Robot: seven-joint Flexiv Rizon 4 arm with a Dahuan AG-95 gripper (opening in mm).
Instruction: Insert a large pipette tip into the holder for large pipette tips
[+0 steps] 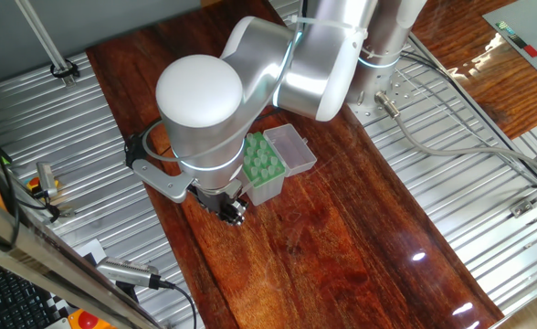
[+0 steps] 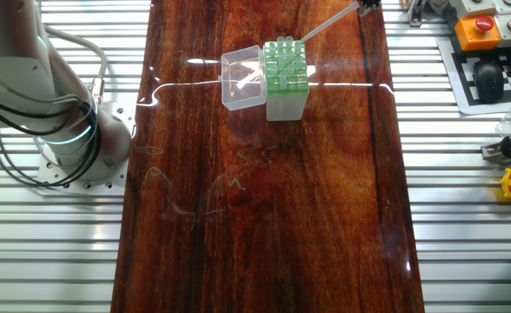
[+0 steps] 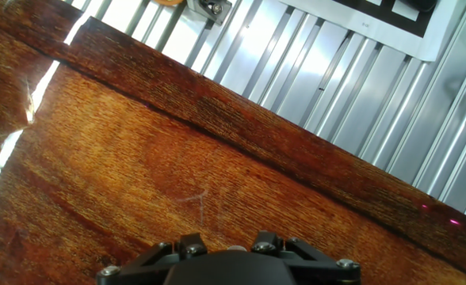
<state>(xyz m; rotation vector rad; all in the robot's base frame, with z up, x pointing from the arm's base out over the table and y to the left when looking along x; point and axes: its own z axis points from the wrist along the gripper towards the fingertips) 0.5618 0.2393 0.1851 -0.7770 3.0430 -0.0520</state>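
**Camera setup**

One fixed view: high, oblique, looks down from beside the arm; the arm body blocks much of the desk (image 1: 360, 247). Other fixed view: overhead from the opposite side, looks along the desk's length. Both share the green-topped holder (image 1: 264, 166). Hand view: close, tilted, sees wood grain, the desk edge and the pincer housing (image 3: 229, 265).

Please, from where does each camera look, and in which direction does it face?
One fixed view: high above, facing down over the arm's elbow; holder and end effector show beside it.
The other fixed view: high on the opposite side, facing down the table; robot base at left, holder, and tip slanting from the top edge.
Hand view: on the hand, facing the table edge; only the end effector's black body shows.
Both fixed views share the holder.
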